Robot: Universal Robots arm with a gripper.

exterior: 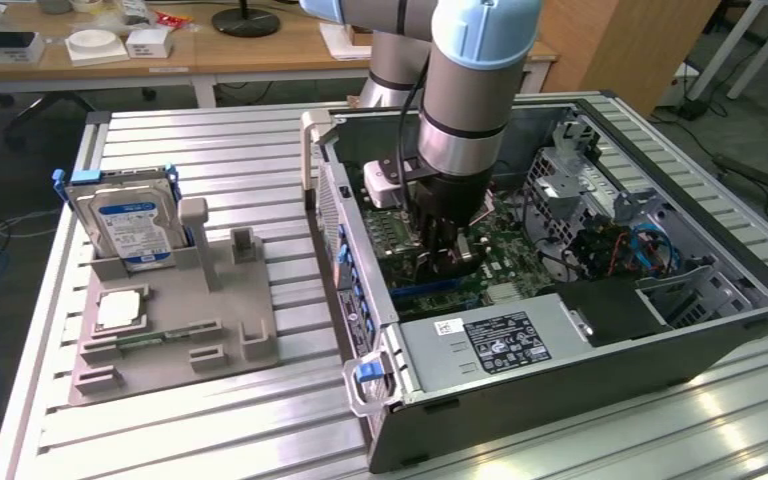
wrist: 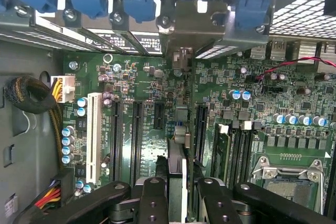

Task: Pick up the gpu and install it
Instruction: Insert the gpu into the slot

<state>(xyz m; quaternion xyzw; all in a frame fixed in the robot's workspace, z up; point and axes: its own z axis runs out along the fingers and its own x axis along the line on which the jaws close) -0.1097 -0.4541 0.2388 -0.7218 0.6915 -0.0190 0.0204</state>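
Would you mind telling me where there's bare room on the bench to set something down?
Free: the slatted bench top in front of the grey holder tray, and the strip between the tray and the computer case. Crowded: inside the case, where the tool holds the gpu.

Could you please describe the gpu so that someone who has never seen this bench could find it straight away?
Start at the open computer case lying on the metal table, where the robot arm reaches down inside. The gpu is the thin card held edge-on between the jaws of the gripper, just above the green motherboard. Unlike the empty black slots beside it, it stands upright and ends in a silver bracket.
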